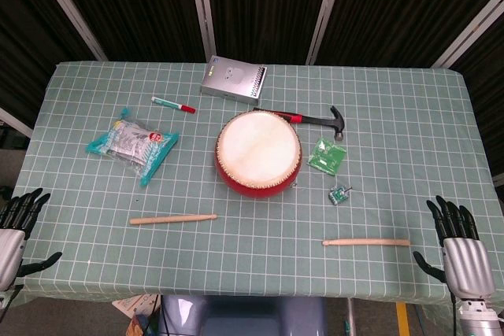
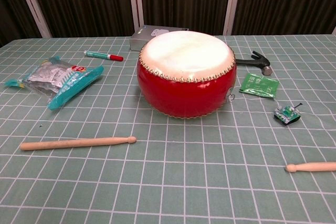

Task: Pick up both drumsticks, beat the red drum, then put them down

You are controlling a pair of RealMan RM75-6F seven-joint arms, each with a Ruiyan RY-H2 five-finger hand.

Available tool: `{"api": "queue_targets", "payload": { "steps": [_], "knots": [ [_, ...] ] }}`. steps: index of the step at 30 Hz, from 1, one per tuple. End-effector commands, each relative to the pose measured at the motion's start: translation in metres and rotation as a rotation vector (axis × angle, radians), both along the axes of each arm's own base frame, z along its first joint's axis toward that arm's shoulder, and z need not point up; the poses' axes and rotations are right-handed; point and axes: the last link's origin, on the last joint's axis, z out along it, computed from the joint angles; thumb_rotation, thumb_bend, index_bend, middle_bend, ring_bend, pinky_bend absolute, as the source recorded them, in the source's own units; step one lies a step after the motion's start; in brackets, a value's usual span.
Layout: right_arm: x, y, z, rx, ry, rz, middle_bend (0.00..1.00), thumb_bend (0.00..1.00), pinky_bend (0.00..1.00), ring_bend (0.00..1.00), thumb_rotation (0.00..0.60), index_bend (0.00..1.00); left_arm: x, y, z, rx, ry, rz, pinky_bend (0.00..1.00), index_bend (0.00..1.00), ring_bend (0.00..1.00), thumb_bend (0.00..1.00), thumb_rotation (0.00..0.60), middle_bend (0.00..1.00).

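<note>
The red drum (image 1: 259,153) (image 2: 185,74) with a pale skin sits in the middle of the table. One wooden drumstick (image 1: 172,219) (image 2: 77,143) lies in front of it to the left, flat on the cloth. A second drumstick (image 1: 366,242) (image 2: 312,167) lies at the front right. My left hand (image 1: 17,230) hangs at the table's front left corner, fingers spread, holding nothing. My right hand (image 1: 458,249) is at the front right edge, fingers apart and empty, a short way right of the second drumstick. Neither hand shows in the chest view.
A hammer (image 1: 311,120) (image 2: 255,61) lies behind the drum on the right, with a green packet (image 1: 327,155) and a small circuit board (image 1: 339,193) near it. A grey box (image 1: 233,80), a marker pen (image 1: 173,105) and a teal snack bag (image 1: 131,145) lie further left.
</note>
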Motion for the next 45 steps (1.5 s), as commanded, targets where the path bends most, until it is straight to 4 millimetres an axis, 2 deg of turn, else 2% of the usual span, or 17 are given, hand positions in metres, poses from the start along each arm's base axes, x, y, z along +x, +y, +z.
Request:
{"api": "queue_targets", "payload": {
  "steps": [1,15,17,18,20,21,23,24,27,33,40,45],
  "knots": [
    [0.000,0.000,0.000,0.002,0.000,-0.002,0.00,0.26,0.04,0.00,0.600,0.00,0.000,0.000,0.000,-0.001,0.000,0.001,0.01,0.00,0.00,0.08,0.600,0.00],
    [-0.001,0.002,-0.001,0.032,0.010,-0.010,0.00,0.26,0.04,0.00,0.600,0.00,0.000,0.002,-0.003,-0.009,0.002,0.004,0.01,0.00,0.00,0.08,0.600,0.00],
    [0.000,0.001,-0.002,0.045,0.011,-0.012,0.01,0.26,0.08,0.03,0.600,0.00,0.000,0.002,-0.003,-0.010,0.002,0.006,0.01,0.00,0.00,0.08,0.600,0.00],
    [0.000,0.000,-0.002,0.053,0.011,-0.013,0.06,0.26,0.17,0.10,0.600,0.00,0.000,0.002,-0.003,-0.010,0.002,0.007,0.01,0.00,0.00,0.08,0.600,0.00],
    [0.003,-0.002,-0.004,0.063,0.026,-0.005,0.26,0.26,0.41,0.36,0.600,0.04,-0.001,0.002,-0.003,-0.012,0.003,0.010,0.01,0.00,0.00,0.08,0.600,0.00],
    [0.003,-0.003,-0.005,0.066,0.033,-0.002,0.43,0.26,0.58,0.56,0.600,0.10,-0.001,0.001,-0.003,-0.012,0.003,0.012,0.01,0.00,0.00,0.08,0.600,0.00],
    [0.003,-0.004,-0.012,0.090,0.063,-0.004,0.63,0.26,0.76,0.78,0.600,0.20,-0.001,0.001,-0.003,-0.013,0.004,0.014,0.01,0.00,0.00,0.08,0.600,0.00],
    [0.002,-0.004,-0.018,0.117,0.076,-0.016,0.73,0.26,0.83,0.87,0.600,0.24,0.000,0.001,-0.003,-0.013,0.005,0.014,0.01,0.00,0.00,0.08,0.600,0.00],
    [-0.001,-0.004,-0.032,0.175,0.133,-0.060,0.85,0.26,0.92,0.98,0.600,0.29,0.001,0.001,-0.004,-0.017,0.008,0.013,0.01,0.00,0.00,0.08,0.600,0.00],
    [0.003,-0.004,-0.059,0.210,0.180,-0.140,0.99,0.27,1.00,1.00,0.600,0.37,0.000,0.000,-0.003,-0.020,0.002,0.017,0.01,0.00,0.00,0.08,0.600,0.00],
    [0.012,-0.007,-0.091,0.203,0.153,-0.165,1.00,0.32,1.00,1.00,0.600,0.45,0.000,0.000,-0.003,-0.033,-0.006,0.012,0.01,0.00,0.00,0.08,0.600,0.00],
    [0.010,-0.013,-0.108,0.201,0.169,-0.180,1.00,0.33,1.00,1.00,0.600,0.47,0.000,0.000,-0.003,-0.037,-0.010,0.011,0.01,0.00,0.00,0.08,0.600,0.00]
  ]
}}
